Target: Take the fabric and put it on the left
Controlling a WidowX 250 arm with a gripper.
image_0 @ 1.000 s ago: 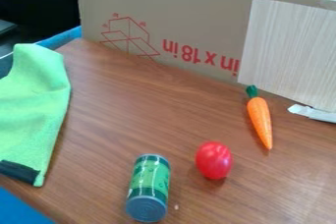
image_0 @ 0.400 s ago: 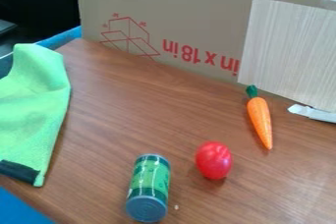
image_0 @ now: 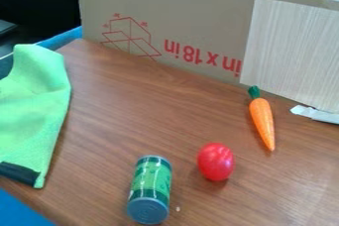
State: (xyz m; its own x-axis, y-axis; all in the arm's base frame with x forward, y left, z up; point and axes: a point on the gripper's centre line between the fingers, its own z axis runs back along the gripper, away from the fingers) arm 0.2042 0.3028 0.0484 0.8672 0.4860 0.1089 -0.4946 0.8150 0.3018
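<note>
On the left side of the table (image_0: 132, 111), at the edge of the view, I see the bright green fabric (image_0: 33, 106), spread out with soft folds in it. Its top end is narrow and rounded, and a black band (image_0: 19, 172) crosses its lower corner. Part of it runs past the edge of the view, so I can't say how far it reaches. As for the gripper, I cannot tell how far open it is or whether it has hold of anything.

At the near side of the table a green-labelled can (image_0: 151, 183) lies on its side, its grey-blue end facing me, with a tiny pale speck (image_0: 177, 209) just beside it. To the right of the can, and apart from it, sits a smooth red toy tomato (image_0: 216, 162). Farther back and to the right lies an orange carrot (image_0: 263, 121), its green top pointing toward the cardboard (image_0: 198, 22) that stands upright along the back with red print on it. A pale wood-grained panel (image_0: 291, 51) covers the cardboard's right part, and near its foot lies a white scrap (image_0: 316, 114).
</note>
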